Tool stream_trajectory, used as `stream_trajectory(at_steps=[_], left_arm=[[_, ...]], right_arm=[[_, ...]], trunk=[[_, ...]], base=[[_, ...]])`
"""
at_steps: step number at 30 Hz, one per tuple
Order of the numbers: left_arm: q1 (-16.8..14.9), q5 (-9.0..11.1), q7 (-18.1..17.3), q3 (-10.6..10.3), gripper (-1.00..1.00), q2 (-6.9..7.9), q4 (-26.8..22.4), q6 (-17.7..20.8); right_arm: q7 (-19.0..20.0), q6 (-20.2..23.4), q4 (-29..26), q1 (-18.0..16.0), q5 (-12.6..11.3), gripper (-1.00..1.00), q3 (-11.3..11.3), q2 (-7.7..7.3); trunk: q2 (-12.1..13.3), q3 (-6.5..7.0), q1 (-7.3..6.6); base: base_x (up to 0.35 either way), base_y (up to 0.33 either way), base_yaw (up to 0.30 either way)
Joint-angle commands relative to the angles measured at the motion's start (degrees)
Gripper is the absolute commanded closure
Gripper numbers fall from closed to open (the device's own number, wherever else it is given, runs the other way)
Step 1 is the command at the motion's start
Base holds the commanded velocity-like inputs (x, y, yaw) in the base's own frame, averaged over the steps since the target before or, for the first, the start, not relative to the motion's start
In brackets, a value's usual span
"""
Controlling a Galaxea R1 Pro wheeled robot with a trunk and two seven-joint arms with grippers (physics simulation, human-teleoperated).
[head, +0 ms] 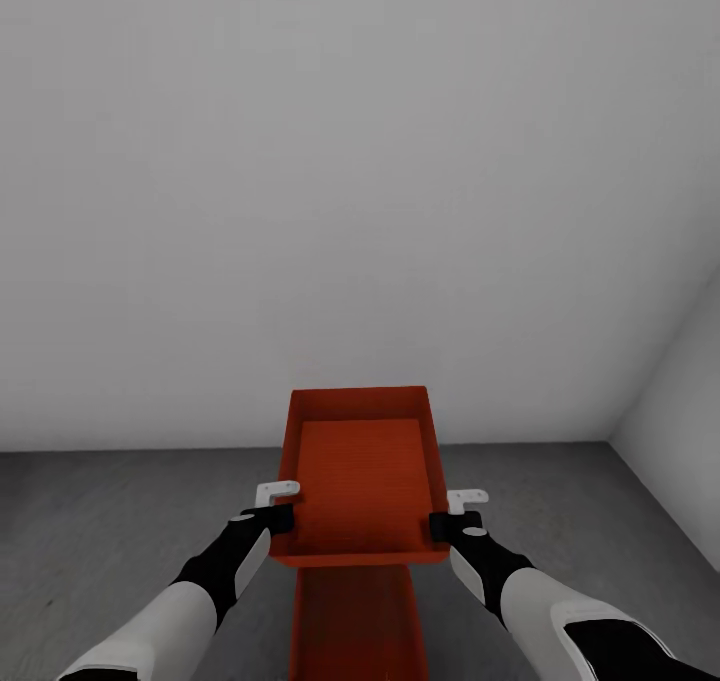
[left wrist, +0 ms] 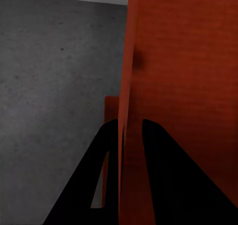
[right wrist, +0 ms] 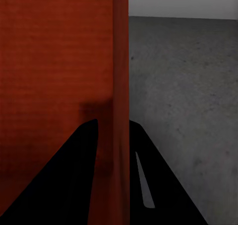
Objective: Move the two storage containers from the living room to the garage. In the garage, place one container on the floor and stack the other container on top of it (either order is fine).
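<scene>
An orange-red storage container [head: 362,481] hangs in the air in front of me, held by both arms. My left gripper [head: 281,517] is shut on its left wall [left wrist: 124,111], my right gripper [head: 442,525] on its right wall [right wrist: 120,86]. Below it, close to my base, a second orange-red storage container [head: 355,621] rests on the dark grey concrete floor [head: 120,521] of the garage; a corner of it [left wrist: 111,106] shows past the held wall in the left wrist view. The held container is empty.
A plain grey-white wall [head: 350,211] stands straight ahead. A second wall [head: 680,431] meets it at the right, forming a corner. Bare concrete lies to the left of the containers.
</scene>
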Motion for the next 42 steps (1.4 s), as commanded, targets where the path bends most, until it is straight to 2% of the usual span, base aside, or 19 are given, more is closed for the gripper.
stream_trajectory(at_steps=[1,42], left_arm=[[-0.06,-0.85,3.54,0.64,1.00,0.05,-0.31,0.42],[-0.06,-0.85,3.54,0.55,1.00,0.05,-0.33,0.42]], right_arm=[[-1.27,-0.16,0.15,-0.05,0.16,1.00,-1.63,-1.94],[-1.27,-0.23,0.15,-0.05,0.16,1.00,-1.63,-1.94]], trunk=[[-0.10,-0.19,0.02],[-0.10,-3.99,0.02]], base=[[0.000,0.000,0.000],[0.000,0.000,0.000]])
